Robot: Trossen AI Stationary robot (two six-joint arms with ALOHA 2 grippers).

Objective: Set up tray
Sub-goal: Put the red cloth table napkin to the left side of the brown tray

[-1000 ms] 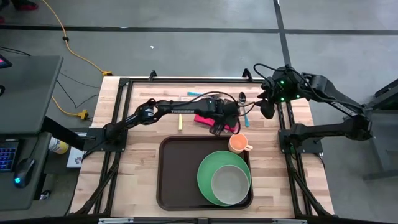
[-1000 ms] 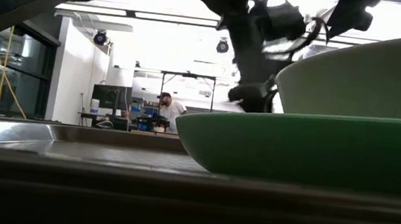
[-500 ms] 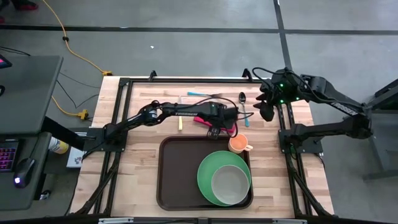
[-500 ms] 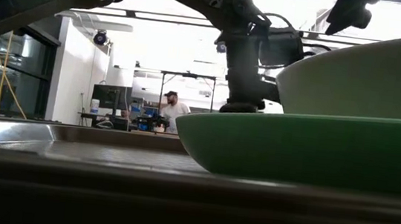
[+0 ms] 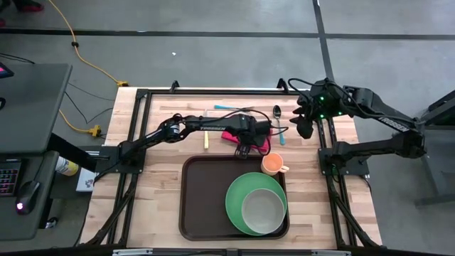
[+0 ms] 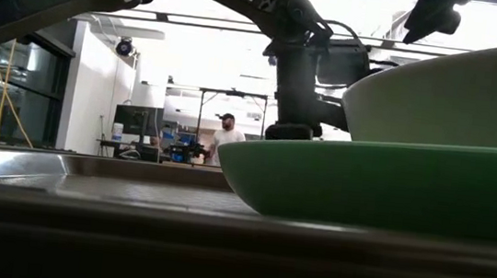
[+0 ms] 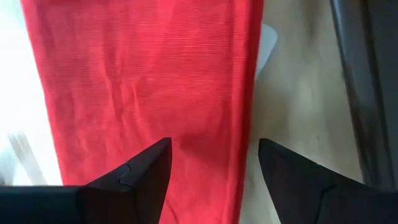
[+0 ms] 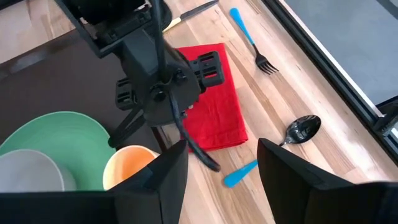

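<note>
The dark brown tray (image 5: 206, 195) lies at the near middle of the wooden table. It carries a green plate (image 5: 238, 195) with a grey bowl (image 5: 264, 211) on it. An orange cup (image 5: 272, 164) stands at the tray's far right corner. A red napkin (image 7: 143, 81) lies flat on the wood just beyond the tray. My left gripper (image 7: 211, 155) points down over the napkin's edge nearest the tray, open, one finger above the cloth and one above bare wood. My right gripper (image 8: 221, 180) hangs open, high over the table's far right. My left gripper stands open over the red napkin's edge (image 7: 245, 130), coming from above and pointing down. Whether its fingertips (image 7: 155, 155) touch the cloth I cannot tell.
Beyond the napkin lies a blue-handled fork (image 8: 249, 40), to its right a blue-handled spoon (image 8: 303, 127) and to its left a yellow-handled knife (image 5: 206, 139). The tray's far rim (image 7: 367, 93) runs close beside my left gripper. A person (image 6: 227, 137) stands far back in the room.
My left gripper has come down toward the red napkin, tipping to point more steeply down and rolling its wrist. The napkin has stayed flat where it was.
</note>
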